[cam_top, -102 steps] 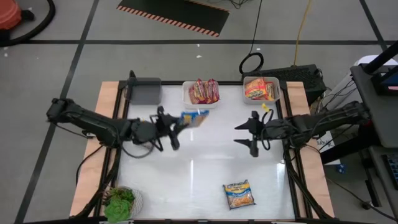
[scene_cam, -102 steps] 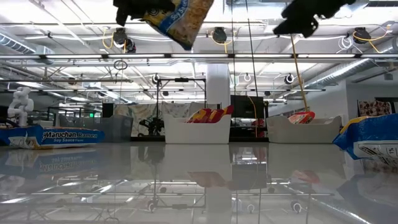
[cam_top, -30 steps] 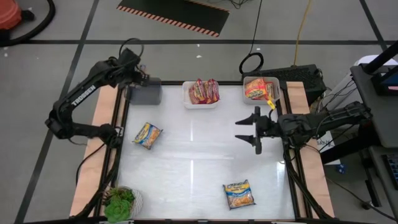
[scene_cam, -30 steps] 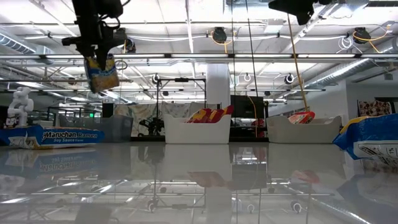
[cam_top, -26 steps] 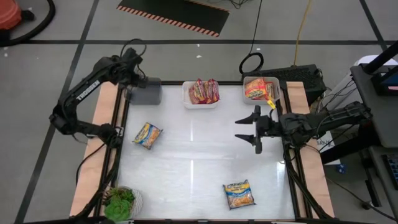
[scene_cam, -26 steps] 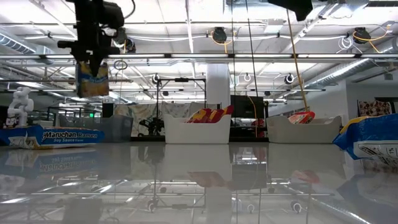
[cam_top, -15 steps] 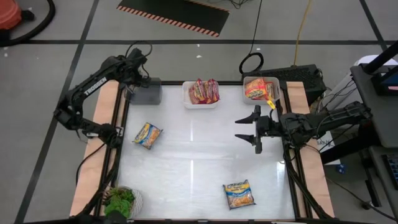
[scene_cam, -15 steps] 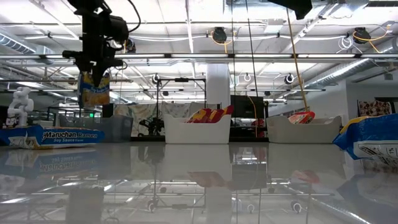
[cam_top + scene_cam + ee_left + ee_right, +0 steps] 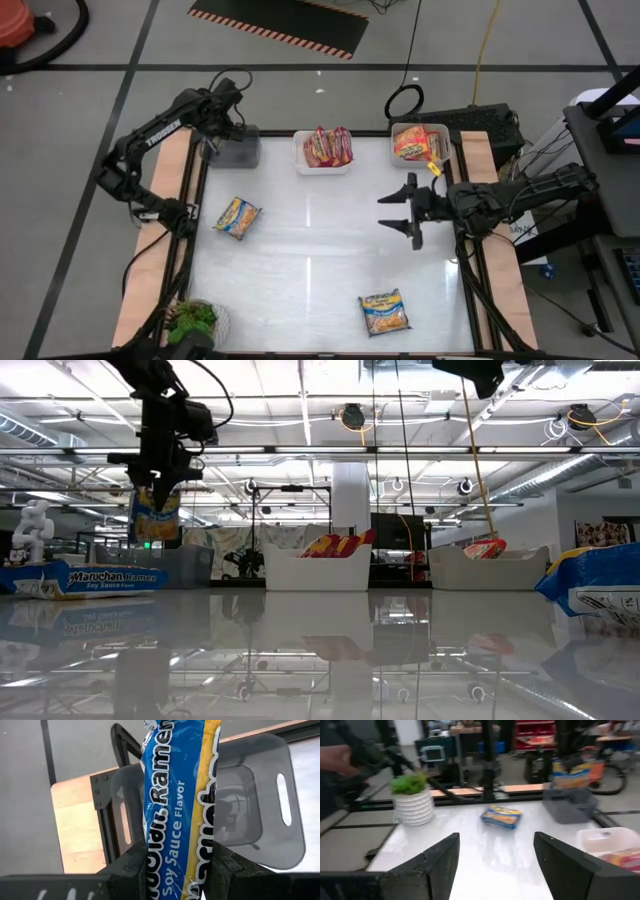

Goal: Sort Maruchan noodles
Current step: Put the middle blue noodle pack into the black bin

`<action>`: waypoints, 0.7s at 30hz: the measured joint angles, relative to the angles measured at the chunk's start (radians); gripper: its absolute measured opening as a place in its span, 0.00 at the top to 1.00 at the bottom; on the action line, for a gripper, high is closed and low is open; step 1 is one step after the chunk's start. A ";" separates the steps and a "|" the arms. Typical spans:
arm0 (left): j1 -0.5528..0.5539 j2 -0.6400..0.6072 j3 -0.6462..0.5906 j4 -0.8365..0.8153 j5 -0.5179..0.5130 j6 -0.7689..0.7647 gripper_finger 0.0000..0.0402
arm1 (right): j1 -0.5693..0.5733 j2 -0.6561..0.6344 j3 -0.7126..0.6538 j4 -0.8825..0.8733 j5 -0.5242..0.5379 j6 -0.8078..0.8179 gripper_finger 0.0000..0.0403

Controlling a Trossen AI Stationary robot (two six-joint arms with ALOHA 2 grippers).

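Taking the grey bin (image 9: pixel 237 150) at the far left corner of the tabletop (image 9: pixel 320 270) as the landmark, the scene is read from the near edge outward. Farthest from the bin, toward the near right of the tabletop, one blue-and-yellow packet (image 9: pixel 385 312) is seen lying flat. A second loose packet (image 9: pixel 237 216) lies nearer, just in front of the bin. Level with it but well to the right of the bin, the right tool (image 9: pixel 402 210) is held above the tabletop with its fingers spread wide and nothing between them; it appears to be waiting.

At the bin itself, the left tool (image 9: pixel 177 862) is poised directly above the opening, partly closed on a blue-and-yellow soy sauce packet (image 9: pixel 180 805), which hangs upright over the bin's interior. In the low view the packet (image 9: pixel 154 512) is seen dangling clear of the bin's rim. To the right of the bin, the white bin of red packets (image 9: pixel 327 148) and the white bin of orange packets (image 9: pixel 419 143) are already filled.

The step in hand is judged to be the deposit of this packet. A release over the bin is called for next, after which the two loose packets remain to be sorted.
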 joint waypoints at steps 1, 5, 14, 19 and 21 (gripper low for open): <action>0.000 0.003 0.000 0.000 -0.001 -0.004 0.68 | 0.000 0.000 0.000 -0.001 -0.019 0.006 0.38; -0.001 0.012 0.000 0.000 -0.003 -0.019 0.68 | 0.000 0.000 0.000 -0.011 -0.058 0.032 0.38; -0.001 0.012 0.000 -0.010 0.000 -0.020 0.68 | 0.000 0.000 0.000 -0.027 -0.055 0.043 0.38; -0.008 0.012 0.000 -0.010 0.000 -0.074 0.68 | 0.000 0.000 0.000 -0.026 -0.054 0.043 0.38; -0.017 0.012 0.000 -0.010 -0.013 -0.087 0.68 | 0.000 0.000 0.000 -0.026 -0.054 0.046 0.38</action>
